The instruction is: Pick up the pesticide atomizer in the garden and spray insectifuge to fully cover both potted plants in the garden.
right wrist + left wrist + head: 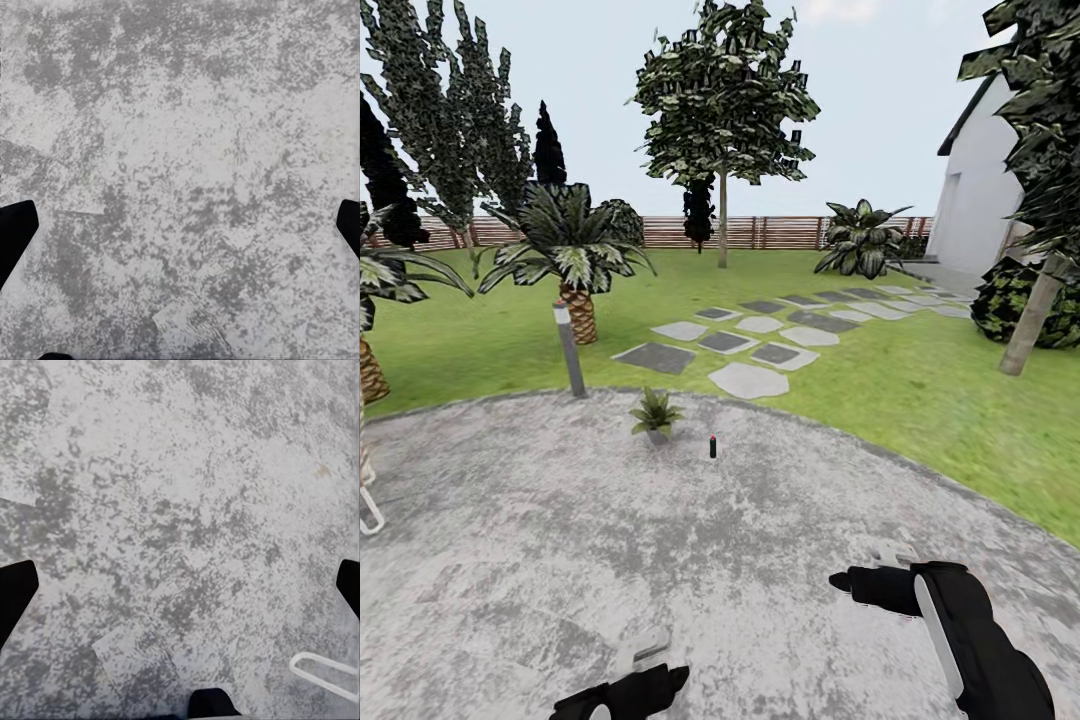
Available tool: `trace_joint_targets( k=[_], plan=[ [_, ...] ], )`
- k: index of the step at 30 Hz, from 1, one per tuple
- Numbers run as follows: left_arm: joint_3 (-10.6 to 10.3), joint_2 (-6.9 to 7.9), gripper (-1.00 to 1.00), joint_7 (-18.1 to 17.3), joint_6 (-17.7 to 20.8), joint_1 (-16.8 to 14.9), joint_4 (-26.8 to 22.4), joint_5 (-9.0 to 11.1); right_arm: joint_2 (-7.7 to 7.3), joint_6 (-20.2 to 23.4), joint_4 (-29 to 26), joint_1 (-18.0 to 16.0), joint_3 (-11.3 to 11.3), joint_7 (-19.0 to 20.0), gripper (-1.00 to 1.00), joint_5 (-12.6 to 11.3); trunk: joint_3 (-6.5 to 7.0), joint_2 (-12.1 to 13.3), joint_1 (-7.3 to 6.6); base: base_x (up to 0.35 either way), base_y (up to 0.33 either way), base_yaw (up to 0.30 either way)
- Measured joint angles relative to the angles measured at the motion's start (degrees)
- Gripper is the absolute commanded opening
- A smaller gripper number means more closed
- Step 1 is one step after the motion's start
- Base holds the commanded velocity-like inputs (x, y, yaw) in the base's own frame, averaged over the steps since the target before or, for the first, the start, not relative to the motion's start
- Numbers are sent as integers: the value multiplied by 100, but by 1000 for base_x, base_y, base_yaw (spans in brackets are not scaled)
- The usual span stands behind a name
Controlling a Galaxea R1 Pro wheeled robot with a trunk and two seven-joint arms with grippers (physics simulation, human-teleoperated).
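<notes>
From the head camera I see the atomizer (pixel 712 447) standing upright on the patio (pixel 540 540) well ahead of me, just beside one plant (pixel 656 412), so I judge I'm on the approach, with both arms low and nothing held. My left wrist view shows bare stone between fingertips (pixel 15 592) set wide. The right fingertips (pixel 15 229) are spread the same; next I'd drive closer before reaching.

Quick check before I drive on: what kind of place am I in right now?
An outdoor garden, by the look of it. A round mottled grey stone patio lies underfoot, ringed by green lawn with flat stepping stones, and a brown slatted wooden fence and trees close off the far side.
</notes>
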Motion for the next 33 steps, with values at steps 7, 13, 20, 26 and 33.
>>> trace_joint_targets(
  k=[7, 13, 20, 26, 33],
  plan=[
    [1, 0, 100, -1, 0, -2, 0, -16, 26, 0, -9, -5, 6, 33, 100, 1, 0, 0, 0, 337, 0, 0],
    [0, -3, 100, 5, 0, -4, 0, -35, 32, 0, -376, -33, 2, 51, 100, -12, 0, 0, 0, 337, 0, 0],
    [19, 58, 100, 8, -64, 35, 0, -85, 42, -61, -574, -104, 12, 47, 100, 15, 0, 0, 0, 330, 0, 0],
    [19, 69, 100, 8, -76, 36, 0, -85, 42, -63, -566, -120, 11, 47, 100, 16, 0, 0, 0, 325, 0, 0],
    [19, 69, 100, 8, -76, 36, 0, -85, 42, -63, -566, -120, 11, 47, 100, 16, 0, 0, 0, 325, 0, 0]
  ],
)
